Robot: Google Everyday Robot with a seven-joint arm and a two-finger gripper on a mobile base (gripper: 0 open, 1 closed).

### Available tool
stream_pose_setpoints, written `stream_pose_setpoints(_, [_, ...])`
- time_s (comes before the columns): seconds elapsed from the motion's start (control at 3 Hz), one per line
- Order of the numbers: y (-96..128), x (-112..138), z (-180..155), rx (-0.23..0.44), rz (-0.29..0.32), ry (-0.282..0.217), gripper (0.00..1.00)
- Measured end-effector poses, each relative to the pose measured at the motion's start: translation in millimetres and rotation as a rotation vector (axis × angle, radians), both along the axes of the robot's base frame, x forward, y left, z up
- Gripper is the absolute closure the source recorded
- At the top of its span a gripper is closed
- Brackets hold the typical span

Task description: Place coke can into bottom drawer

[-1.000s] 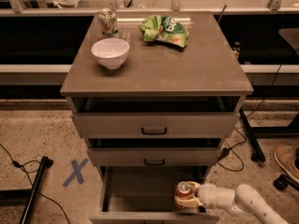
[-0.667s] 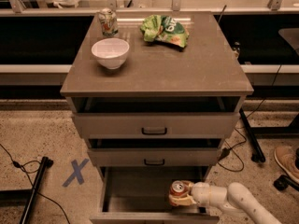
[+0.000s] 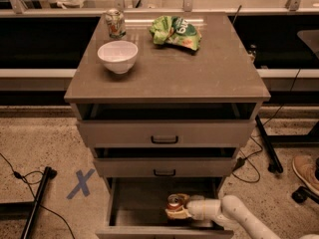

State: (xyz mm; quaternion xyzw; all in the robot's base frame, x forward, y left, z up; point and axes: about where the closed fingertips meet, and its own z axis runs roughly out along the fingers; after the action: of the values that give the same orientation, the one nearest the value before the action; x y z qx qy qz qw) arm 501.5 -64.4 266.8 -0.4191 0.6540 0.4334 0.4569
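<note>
- Gripper (image 3: 176, 212) is down inside the pulled-out bottom drawer (image 3: 137, 204), right of the drawer's middle. Its pale fingers are clenched around the coke can (image 3: 174, 201).
- My arm (image 3: 234, 214) reaches in from the lower right corner, over the drawer's right side.
- The coke can stands upright in that grasp, silver top up. I cannot tell whether its base touches the drawer floor.
- Far left on the speckled floor I see a black bar (image 3: 36, 203) with a thin cable (image 3: 15, 172) beside it, then a blue tape cross (image 3: 80, 183) near the cabinet's left side.
- On the cabinet top (image 3: 199, 68), a pale green can (image 3: 115, 23) stands at the back left.
- A white bowl (image 3: 118, 56) sits just in front of it, apart from it.
- A crumpled green bag (image 3: 175, 32) lies further right, near the back edge.
- Below the top, the top drawer (image 3: 164, 132) and middle drawer (image 3: 164, 167) each stand slightly open and each has a black handle.
- At the right, a black stand leg (image 3: 264, 142) runs along the floor, and a brown shoe (image 3: 305, 173) shows at the edge.
</note>
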Motion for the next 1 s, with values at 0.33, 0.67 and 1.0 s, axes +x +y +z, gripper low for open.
stream_pose_setpoints(0.33, [10.0, 5.2, -19.9, -0.019, 0.022, -0.026, 1.0])
stream_pose_setpoints(0.67, [19.0, 8.1, -29.5, -0.035, 0.044, -0.057, 1.0])
stream_pose_setpoints(1.0, [23.9, 17.3, -33.5, -0.001, 0.062, -0.107, 1.0])
